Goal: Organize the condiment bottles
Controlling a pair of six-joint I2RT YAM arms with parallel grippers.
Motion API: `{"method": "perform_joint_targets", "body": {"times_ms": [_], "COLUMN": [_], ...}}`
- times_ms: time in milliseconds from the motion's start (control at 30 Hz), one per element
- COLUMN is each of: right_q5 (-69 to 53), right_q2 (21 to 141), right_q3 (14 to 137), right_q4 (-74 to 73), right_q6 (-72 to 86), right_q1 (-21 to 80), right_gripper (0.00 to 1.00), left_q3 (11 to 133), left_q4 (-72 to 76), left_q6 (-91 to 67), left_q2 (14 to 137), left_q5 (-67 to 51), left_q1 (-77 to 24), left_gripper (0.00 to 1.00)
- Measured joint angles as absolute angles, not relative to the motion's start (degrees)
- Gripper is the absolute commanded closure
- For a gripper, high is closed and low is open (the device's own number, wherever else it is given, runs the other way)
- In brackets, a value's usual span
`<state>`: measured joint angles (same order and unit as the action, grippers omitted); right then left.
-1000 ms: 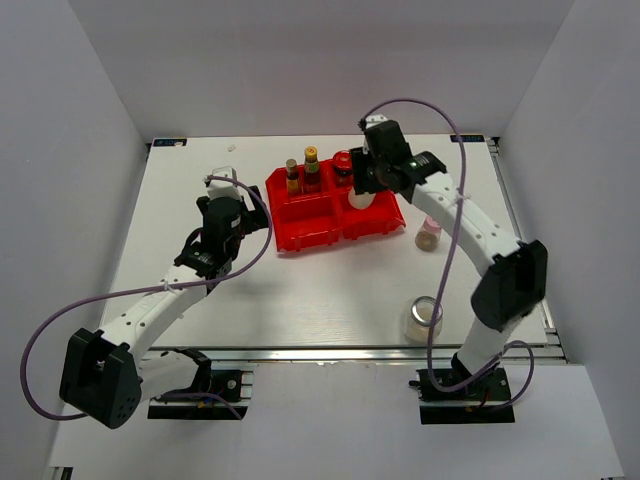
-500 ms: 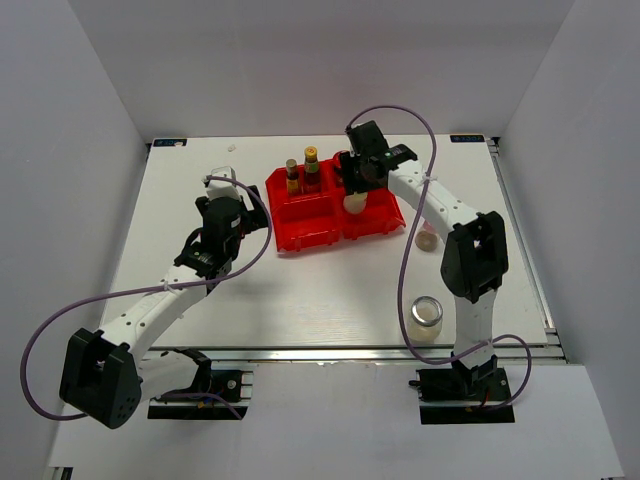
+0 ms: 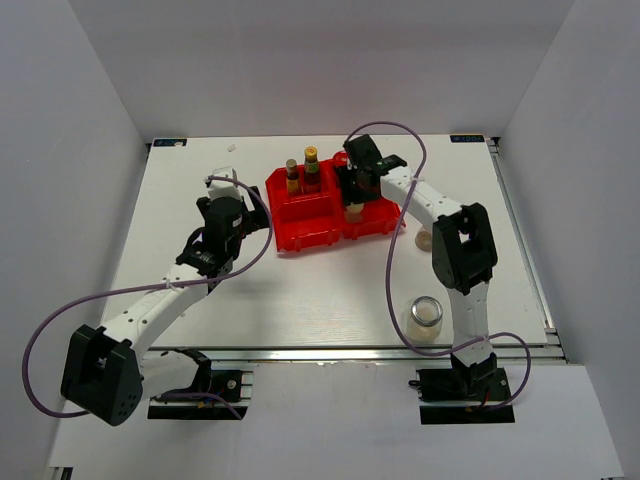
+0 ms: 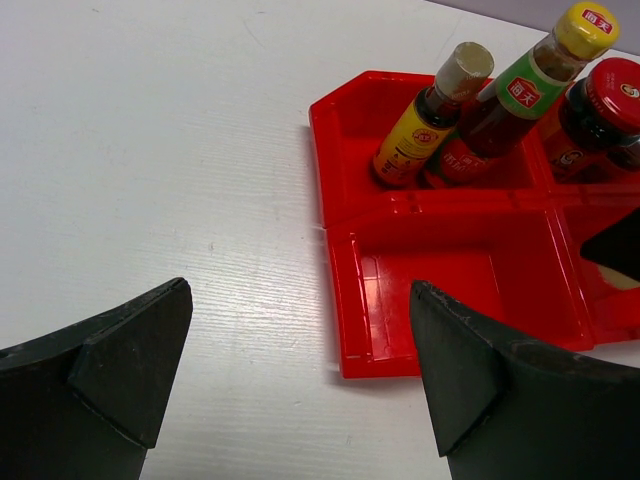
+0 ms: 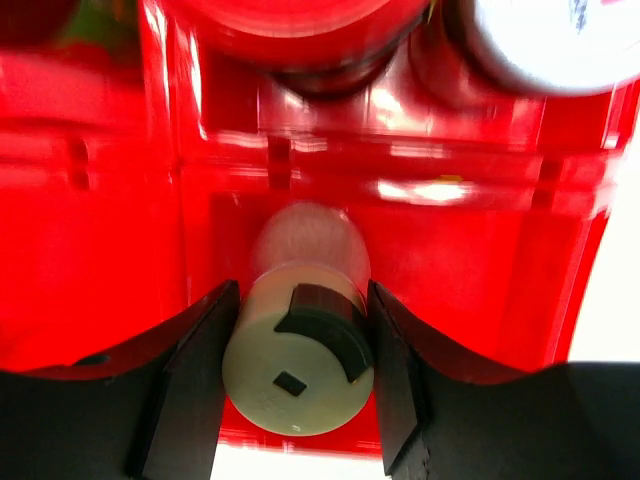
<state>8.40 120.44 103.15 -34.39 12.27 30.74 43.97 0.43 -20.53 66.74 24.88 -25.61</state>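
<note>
The right gripper [image 5: 301,300] is clenched around a cream-capped shaker [image 5: 298,375] at the near right compartment of the red tray [image 4: 345,300]. The left gripper [image 4: 300,290] hangs released over the table, left of the tray. Two slim dark sauce bottles [image 4: 425,125] stand in the far left compartment, and a red-lidded jar [image 4: 600,110] in the far right one.

Count: slim bottle [image 4: 415,140], dark, two, with second bottle [image 4: 510,100]; red-lidded jar [image 4: 605,105], one; silver-lidded jar [image 3: 424,314], two, with second jar [image 5: 540,35]; shaker [image 5: 300,350], pale, two, with second shaker [image 3: 425,239]; tray [image 4: 345,300], red, four compartments, one.
</note>
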Motion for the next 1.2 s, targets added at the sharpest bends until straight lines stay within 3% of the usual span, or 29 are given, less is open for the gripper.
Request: {"method": "perform_joint_targets", "body": {"times_ms": [33,67,133,367,700,933,1200], "right_q5": [8.4,8.4,8.4,8.6,10.2,12.1,14.8], "right_q2": [120.8,120.9,120.9,120.8,114.8,97.4,86.1], "right_q3": [103.2,103.2,103.2,103.0,100.0,87.9,72.2], "right_q4": [-33.2,-32.9,-32.8,-32.8,-33.0,-30.6,-30.2], "right_q6": [12.3,12.3,12.5,12.9,12.9,13.1,15.1], "right_q1": [30.7,30.7,30.6,30.4,30.1,28.0,16.0], "right_gripper": [0.66,0.53,0.49,0.12,0.11,0.11,0.11], "left_q3": [44.0,44.0,44.0,44.0,44.0,44.0,44.0], "left_q4": [0.4,0.4,0.4,0.4,0.4,0.4,0.4], "left_q6": [-20.5,-20.5,-20.5,-20.4,-20.4,-20.4,-20.5], "left_q2": [66.9,67.0,67.1,67.1,67.0,66.7,66.2], "left_q5": [24.9,24.9,24.9,24.9,24.8,24.4,24.1], "left_q1": [-25.6,-25.6,-25.6,-25.6,-25.6,-25.6,-25.6], "left_gripper": [0.02,0.02,0.02,0.02,0.02,0.02,0.02]}}
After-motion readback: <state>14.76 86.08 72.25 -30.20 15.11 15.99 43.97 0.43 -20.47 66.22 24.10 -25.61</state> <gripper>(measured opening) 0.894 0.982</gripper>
